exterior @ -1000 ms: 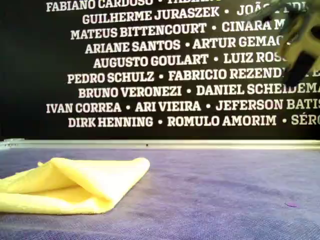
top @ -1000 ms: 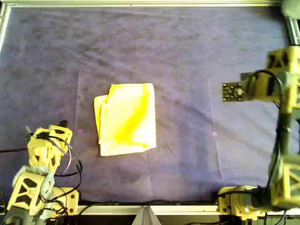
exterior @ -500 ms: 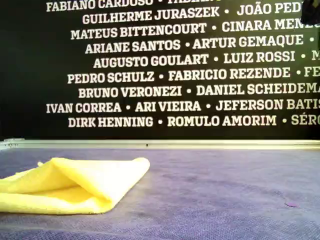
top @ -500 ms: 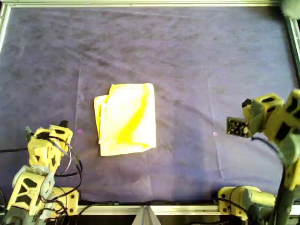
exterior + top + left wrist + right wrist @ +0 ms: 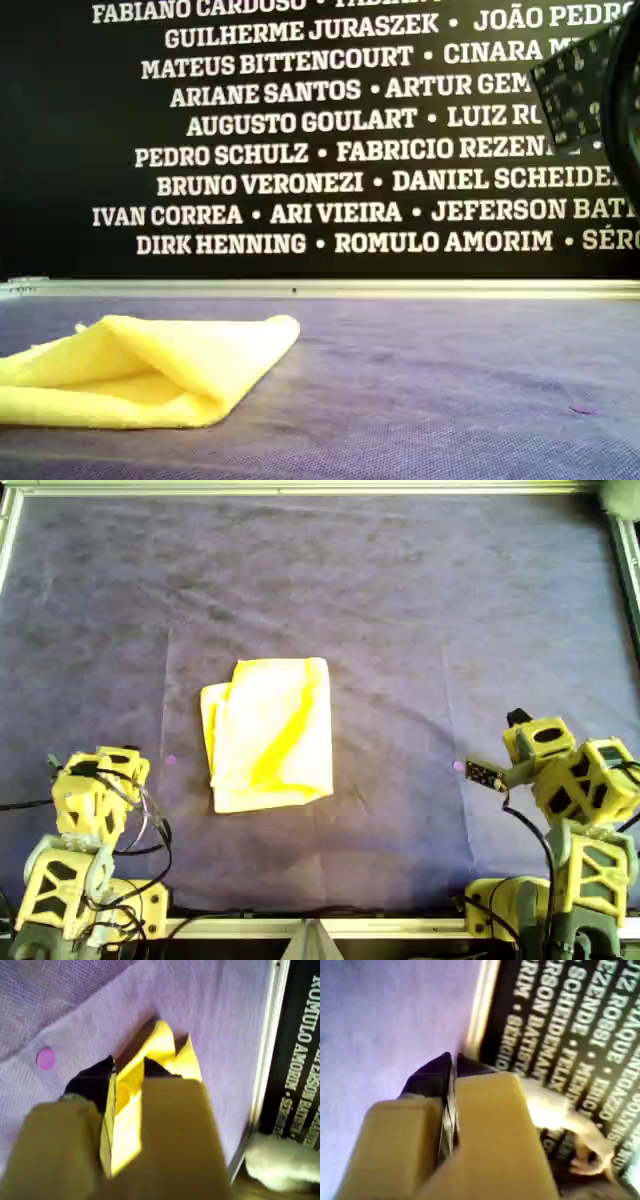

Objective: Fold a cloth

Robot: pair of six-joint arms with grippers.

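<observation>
We see the cloth (image 5: 268, 734) folded on the table (image 5: 400, 630); left gripper (image 5: 127, 1067) and right gripper (image 5: 451, 1067) both closed, empty.

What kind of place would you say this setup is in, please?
Probably a robotics lab or demo stand: a framed table under a purple covering, two yellow arms at its near edge in the overhead view, a folded yellow cloth, and a black wall of printed names.

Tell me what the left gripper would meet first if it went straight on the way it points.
Probably the folded bright yellow fabric cloth: the left wrist view shows it just beyond the left gripper, on the dark purple table covering. Depth is unclear, and the gripper might touch the covering first.
</observation>
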